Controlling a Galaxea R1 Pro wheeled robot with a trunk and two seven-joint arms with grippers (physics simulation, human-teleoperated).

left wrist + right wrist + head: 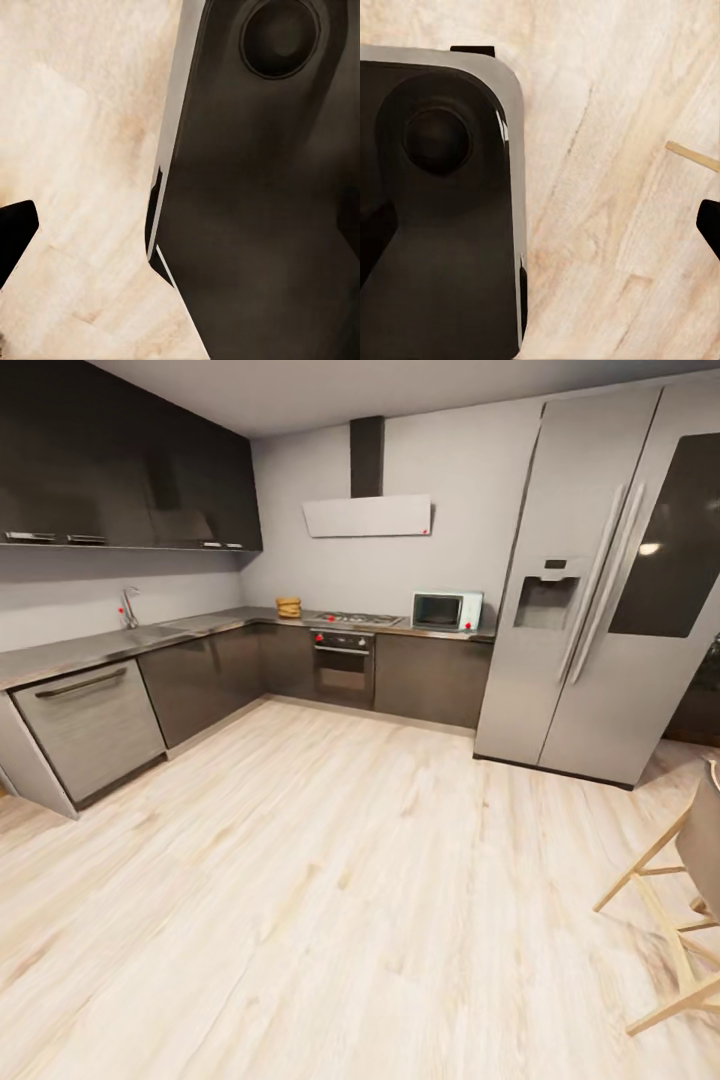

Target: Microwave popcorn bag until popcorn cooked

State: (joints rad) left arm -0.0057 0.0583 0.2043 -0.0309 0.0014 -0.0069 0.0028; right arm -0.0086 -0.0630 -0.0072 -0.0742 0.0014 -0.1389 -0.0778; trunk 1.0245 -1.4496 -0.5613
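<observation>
Approach step: popcorn bag (288,607) upper centre on worktop (90,648), microwave (446,610) to its right; drive closer next; jaws' state unclear.

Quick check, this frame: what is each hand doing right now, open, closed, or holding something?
Left hand: cannot be told; one dark fingertip over the wood floor.
Right hand: cannot be told; one dark fingertip at the picture's edge.
</observation>
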